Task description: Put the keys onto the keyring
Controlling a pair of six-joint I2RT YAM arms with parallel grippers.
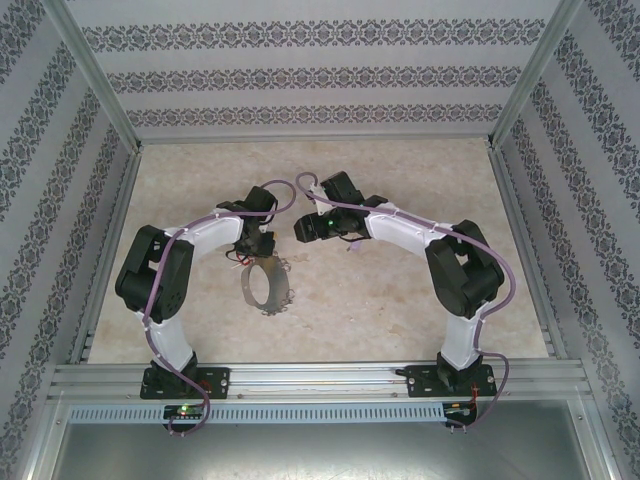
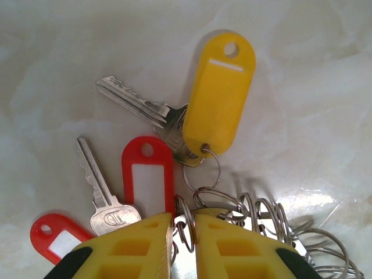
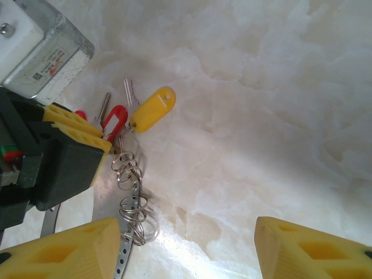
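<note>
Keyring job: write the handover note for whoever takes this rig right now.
Left gripper: shut on the keyring at a small split ring.
Right gripper: open, empty, hovering close by.
Keys: yellow-tagged key and red-tagged key lie flat just beyond the left gripper.
Done: keyring gripped. Whether these keys are already linked to it cannot be told.
Left: thread any loose key on.

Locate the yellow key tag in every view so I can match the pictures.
Left wrist: yellow key tag upper centre, above the left pincer.
Right wrist: upper left, just right of that pincer.
Top external: too small to make out; look beside that pincer.
Shared landmark: the left pincer.
</note>
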